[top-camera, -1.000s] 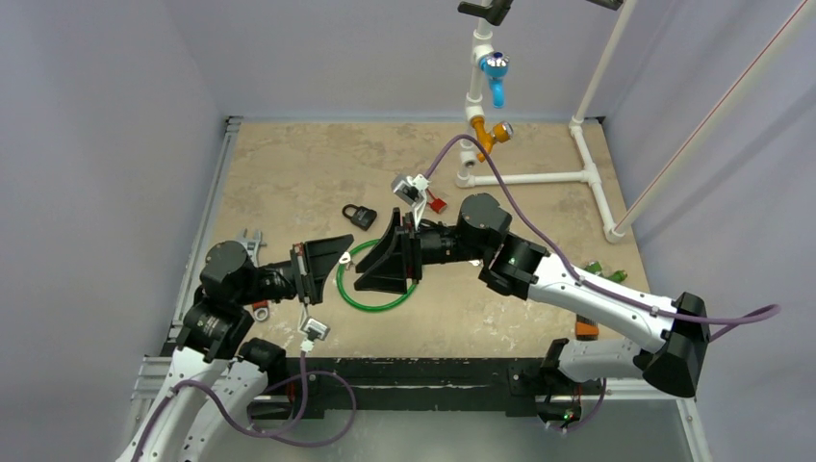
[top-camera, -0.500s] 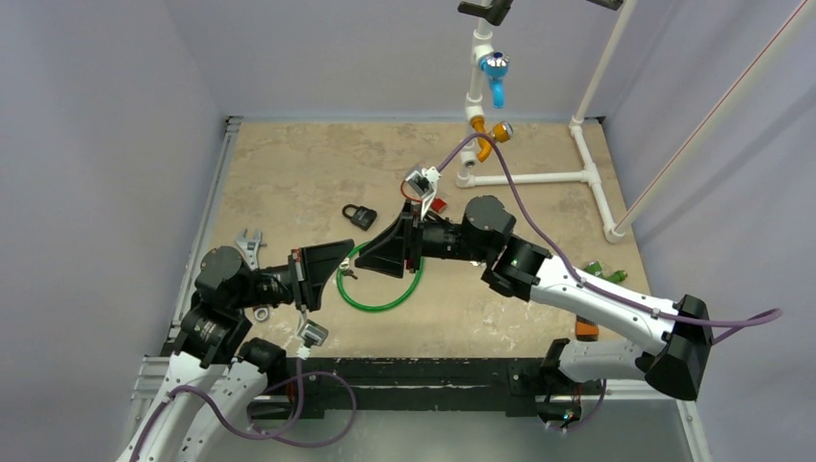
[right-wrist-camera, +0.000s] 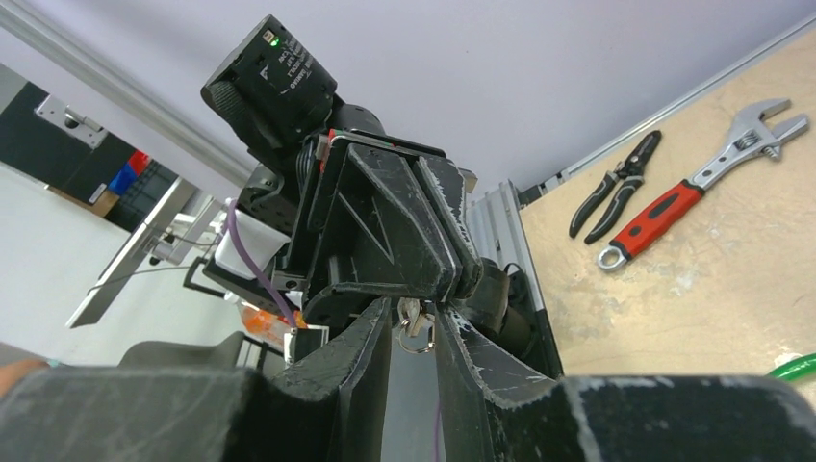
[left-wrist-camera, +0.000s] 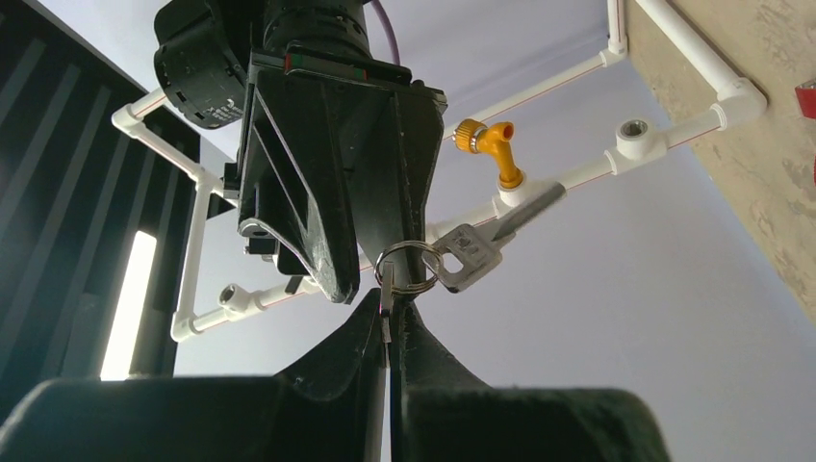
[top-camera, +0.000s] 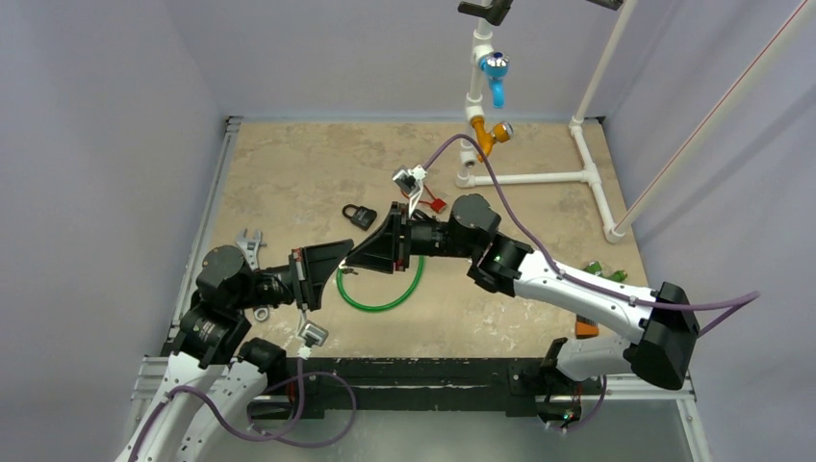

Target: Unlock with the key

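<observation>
My left gripper (left-wrist-camera: pixel 390 298) is shut on the shank of a small silver key (left-wrist-camera: pixel 386 306), held in the air. A split ring (left-wrist-camera: pixel 405 266) on it carries a second silver key (left-wrist-camera: pixel 464 256) that dangles to the right. My right gripper (right-wrist-camera: pixel 412 310) is open, tip to tip with the left one, its jaws standing either side of the keys (right-wrist-camera: pixel 411 316) and ring. In the top view the two grippers meet (top-camera: pixel 348 258) above the green cable loop (top-camera: pixel 383 293). A black padlock (top-camera: pixel 359 216) lies on the table behind them.
A red-handled adjustable wrench (right-wrist-camera: pixel 650 226) and black pliers (right-wrist-camera: pixel 616 188) lie by the table's left edge. A white pipe frame (top-camera: pixel 539 178) with blue and orange valves stands at the back right. A red tag (top-camera: pixel 436 204) lies behind the right wrist.
My right gripper has moved left and closed in on the left gripper's tip, its jaws now around the keys. The left gripper rose slightly early on, then held still.
</observation>
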### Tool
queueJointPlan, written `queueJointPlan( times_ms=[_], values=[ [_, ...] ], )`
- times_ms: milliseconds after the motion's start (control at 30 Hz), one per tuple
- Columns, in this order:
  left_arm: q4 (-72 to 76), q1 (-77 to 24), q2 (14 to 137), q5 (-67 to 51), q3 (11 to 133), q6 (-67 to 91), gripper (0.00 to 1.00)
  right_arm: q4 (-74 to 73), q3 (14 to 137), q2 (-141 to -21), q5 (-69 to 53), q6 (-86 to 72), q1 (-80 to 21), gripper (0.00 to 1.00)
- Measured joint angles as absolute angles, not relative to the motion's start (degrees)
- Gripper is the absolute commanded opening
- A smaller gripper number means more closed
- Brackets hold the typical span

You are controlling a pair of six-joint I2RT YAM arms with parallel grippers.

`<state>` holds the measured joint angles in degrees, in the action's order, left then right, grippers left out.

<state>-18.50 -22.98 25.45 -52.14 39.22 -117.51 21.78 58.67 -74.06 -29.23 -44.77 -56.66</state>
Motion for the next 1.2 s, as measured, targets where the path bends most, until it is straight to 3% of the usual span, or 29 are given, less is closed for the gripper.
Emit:
queueJointPlan(
  times_ms=[233,400,667,967,1200],
  values=[
    [-18.5,-23.3,25.6,-51.4,39.2,-117.5,0.0,23.2,58.7,-75.5,-31.4,-46.1,-56.7,0.22],
    [-18.5,-23.4,26.1,-51.1,39.5,-117.5,0.0,24.7,58.7,-76.5,-32.6,-47.0,-56.3,0.0],
    [-18.0,-23.7,26.3,-50.5,40.2,-117.5,0.01,26.3,58.6,-76.7,-32.8,-50.5,-55.9,0.0],
    [-16.1,-24.1,28.2,-50.1,40.2,-117.5,0.46,37.8,51.4,-75.9,-35.6,-61.5,-49.5,0.0],
    [-14.2,-24.1,28.4,-49.3,40.2,-117.5,0.5,33.4,51.7,-72.3,-36.7,-59.8,-48.1,0.0]
  ],
)
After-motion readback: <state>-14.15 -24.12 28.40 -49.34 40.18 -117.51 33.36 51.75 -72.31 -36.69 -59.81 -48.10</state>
